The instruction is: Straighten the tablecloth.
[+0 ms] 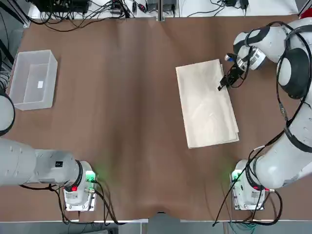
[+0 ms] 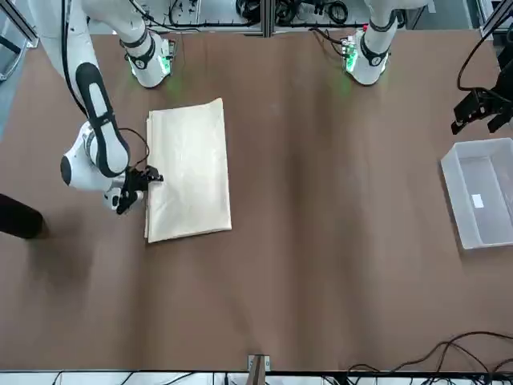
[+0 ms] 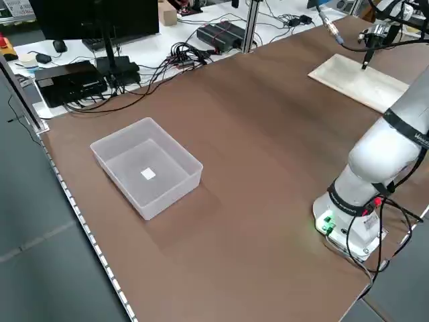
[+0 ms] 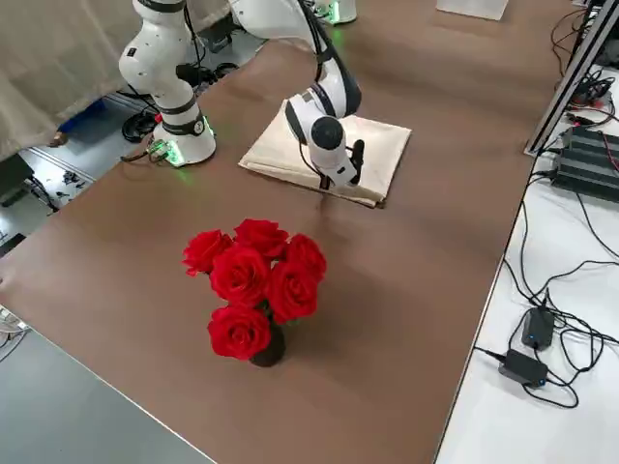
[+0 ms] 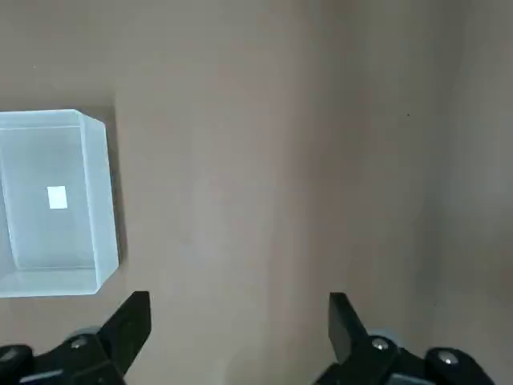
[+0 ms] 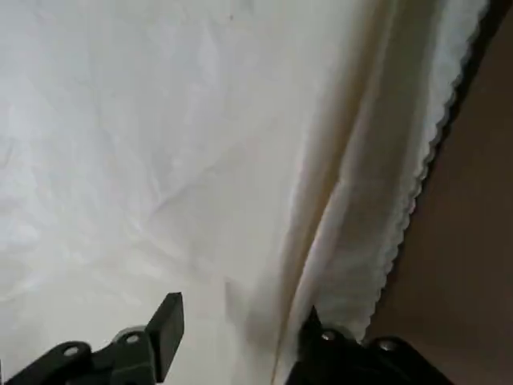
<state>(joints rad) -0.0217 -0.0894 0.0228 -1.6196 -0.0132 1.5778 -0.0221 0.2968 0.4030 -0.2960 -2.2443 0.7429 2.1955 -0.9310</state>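
Observation:
The cream tablecloth point(image 1: 207, 105) lies folded in a layered rectangle on the right half of the brown table, also seen as the tablecloth point(image 2: 188, 168) from the front. My right gripper point(image 1: 224, 84) points down at its right long edge, near the far corner. In the right wrist view the right gripper point(image 6: 240, 313) is open, its fingers spread over the tablecloth point(image 6: 200, 160), one fingertip point(image 6: 311, 319) at the scalloped layered edge; nothing is pinched. My left gripper point(image 5: 239, 321) hangs open high above the table's left side, empty.
A clear plastic bin point(image 1: 33, 79) stands at the far left of the table, near the left gripper point(image 2: 481, 112). A vase of red roses point(image 4: 253, 285) stands beyond the cloth at the table's right end. Cables and power bricks line the far edge.

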